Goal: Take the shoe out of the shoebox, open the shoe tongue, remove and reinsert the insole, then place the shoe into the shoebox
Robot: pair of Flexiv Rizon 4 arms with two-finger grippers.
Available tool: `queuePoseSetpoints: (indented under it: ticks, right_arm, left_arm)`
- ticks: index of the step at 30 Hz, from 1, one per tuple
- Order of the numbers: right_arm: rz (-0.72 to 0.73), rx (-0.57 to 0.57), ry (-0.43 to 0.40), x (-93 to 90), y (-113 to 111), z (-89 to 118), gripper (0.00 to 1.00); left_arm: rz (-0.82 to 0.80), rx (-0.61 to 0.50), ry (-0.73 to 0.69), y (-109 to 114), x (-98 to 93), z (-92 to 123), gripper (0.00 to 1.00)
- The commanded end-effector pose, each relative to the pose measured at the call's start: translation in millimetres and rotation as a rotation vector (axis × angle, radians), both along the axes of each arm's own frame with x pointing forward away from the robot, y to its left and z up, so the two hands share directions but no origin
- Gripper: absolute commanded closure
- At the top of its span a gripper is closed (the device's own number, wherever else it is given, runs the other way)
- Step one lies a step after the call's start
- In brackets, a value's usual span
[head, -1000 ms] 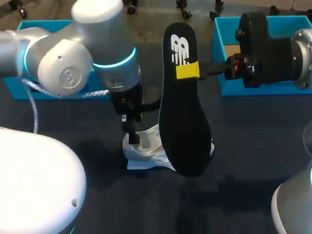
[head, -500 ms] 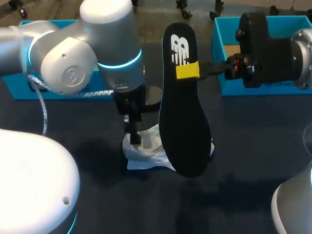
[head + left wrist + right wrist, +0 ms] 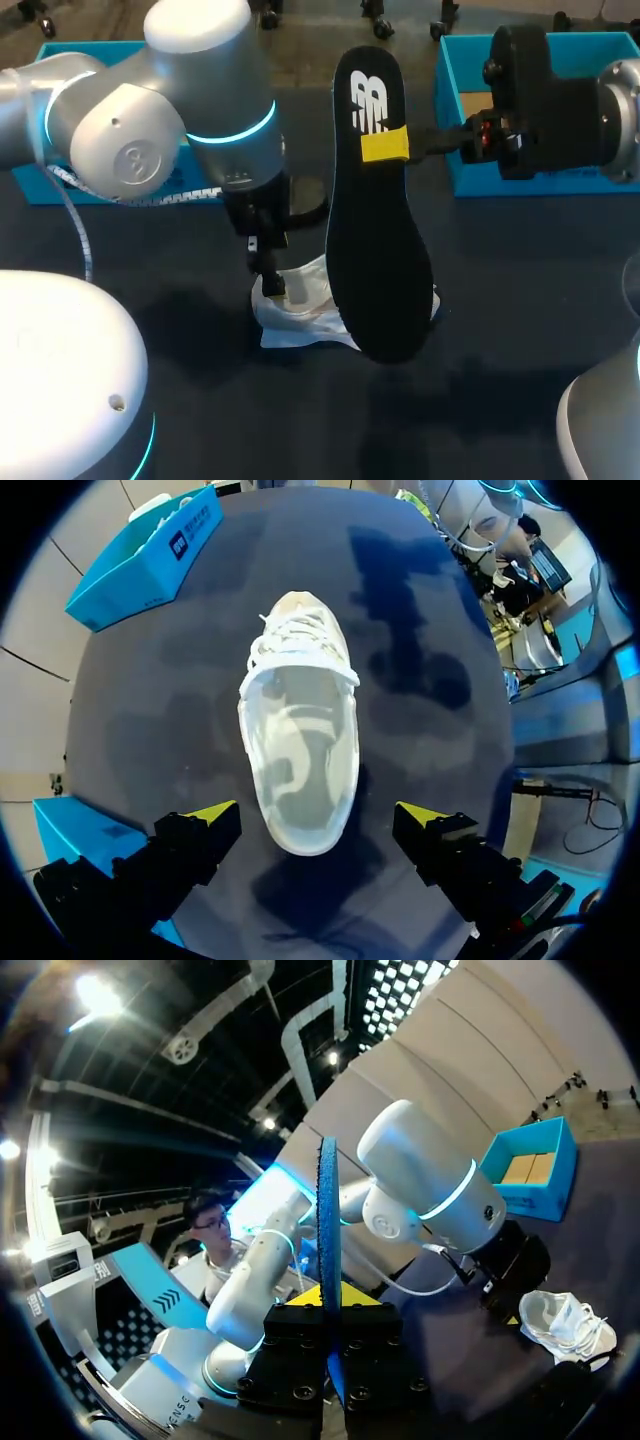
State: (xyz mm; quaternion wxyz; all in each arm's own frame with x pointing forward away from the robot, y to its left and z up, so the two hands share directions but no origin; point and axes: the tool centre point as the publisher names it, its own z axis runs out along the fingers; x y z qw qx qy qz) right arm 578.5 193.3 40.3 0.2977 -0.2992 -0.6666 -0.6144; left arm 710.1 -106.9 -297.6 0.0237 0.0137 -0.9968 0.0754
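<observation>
White shoe (image 3: 300,750) sits sole-down mid dark desk (image 3: 500,330), laces loose, opening up, pale grey inside showing. Black insole (image 3: 378,250) is held upright high above the desk, white-logo end up, and it hides part of the shoe in the head view. Right gripper (image 3: 385,145) fingers are clenched on the insole near its upper end. Left gripper (image 3: 318,813) hangs over the shoe's heel, fingers released, spread wide, clear of it. Blue shoebox (image 3: 520,180) is at the far right, blue tray (image 3: 60,50) at the far left.
</observation>
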Motion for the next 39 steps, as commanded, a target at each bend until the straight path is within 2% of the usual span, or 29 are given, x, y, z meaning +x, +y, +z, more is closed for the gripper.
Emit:
queuePoseSetpoints:
  ticks: [1, 6, 12, 25, 31, 32, 34, 35, 39]
  right_arm:
    - [-0.073, 0.050, -0.003, -9.7, 4.9, 1.9, 1.00]
    - [-0.073, 0.050, -0.003, -9.7, 4.9, 1.9, 1.00]
    - [-0.073, 0.050, -0.003, -9.7, 4.9, 1.9, 1.00]
    - [-0.073, 0.050, -0.003, -9.7, 4.9, 1.9, 1.00]
    - [-0.073, 0.050, -0.003, -9.7, 4.9, 1.9, 1.00]
    - [-0.073, 0.050, -0.003, -9.7, 4.9, 1.9, 1.00]
    - [-0.073, 0.050, -0.003, -9.7, 4.9, 1.9, 1.00]
    - [-0.073, 0.050, -0.003, -9.7, 4.9, 1.9, 1.00]
    - [-0.073, 0.050, -0.003, -9.7, 4.9, 1.9, 1.00]
  left_arm:
    - [0.008, -0.008, -0.005, -2.4, 7.1, -4.9, 0.00]
    - [0.004, -0.003, -0.007, -8.7, 23.4, -5.7, 0.00]
    - [0.007, 0.037, 0.007, -20.0, 37.8, -24.0, 0.00]
    - [0.021, 0.073, 0.023, -40.8, 52.6, -65.8, 0.00]
    - [0.035, 0.071, 0.035, -52.7, 58.0, -77.5, 0.04]
    - [0.036, 0.070, 0.034, -55.2, 58.2, -78.9, 0.05]
    - [0.037, 0.070, 0.037, -58.7, 58.1, -83.8, 0.33]
    - [0.033, 0.074, 0.041, -59.7, 57.7, -85.5, 0.41]
    - [0.024, 0.068, 0.056, -64.4, 53.1, -93.0, 0.55]
